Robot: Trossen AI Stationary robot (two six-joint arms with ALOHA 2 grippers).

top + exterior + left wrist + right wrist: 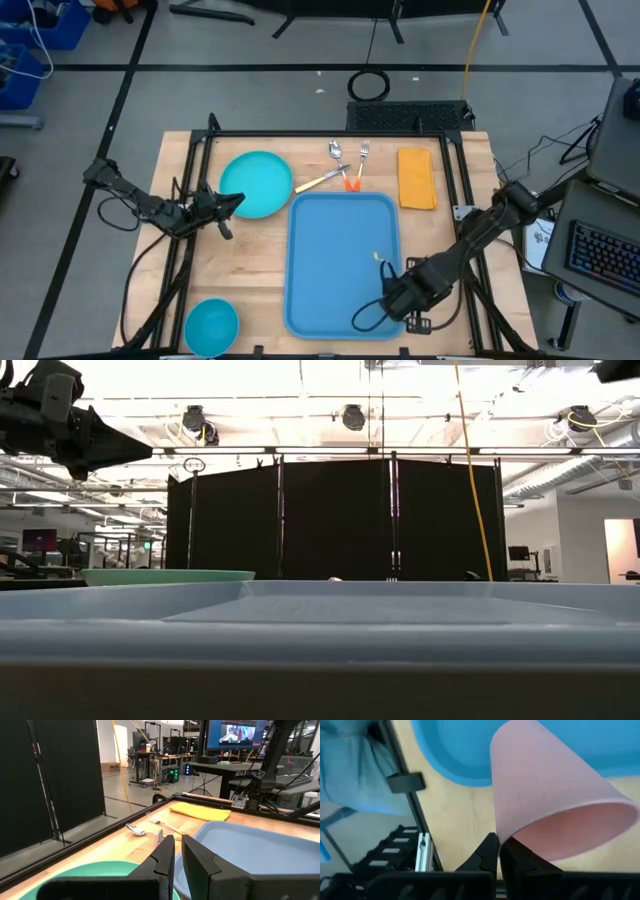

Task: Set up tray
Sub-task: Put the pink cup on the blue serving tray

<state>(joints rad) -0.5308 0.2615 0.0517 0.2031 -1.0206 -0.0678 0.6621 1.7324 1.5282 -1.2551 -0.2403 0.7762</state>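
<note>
The light-blue tray point(343, 262) lies flat in the table's middle, and its rim fills the low view point(320, 630). My right gripper point(392, 296) hangs over the tray's near right corner, shut on a pink cup point(550, 805). In the high view the arm hides the cup. My left gripper point(235, 203) waits level beside the turquoise plate point(256, 184). Its fingers point(165, 857) are almost together with nothing between them. My right gripper pinches the pink cup's rim point(506, 839) between its two fingers, one on the outer wall and the other on the mouth side. The fingers come steeply from above. The cup is lifted clear and tilted, with its mouth toward the wrist and its base toward the tray.
A spoon, fork and yellow-handled knife point(345, 165) lie beyond the tray's far edge, with a yellow napkin point(417, 178) to their right. A blue bowl point(211, 326) sits at the near left. Black frame rails point(405, 795) run along the table's sides.
</note>
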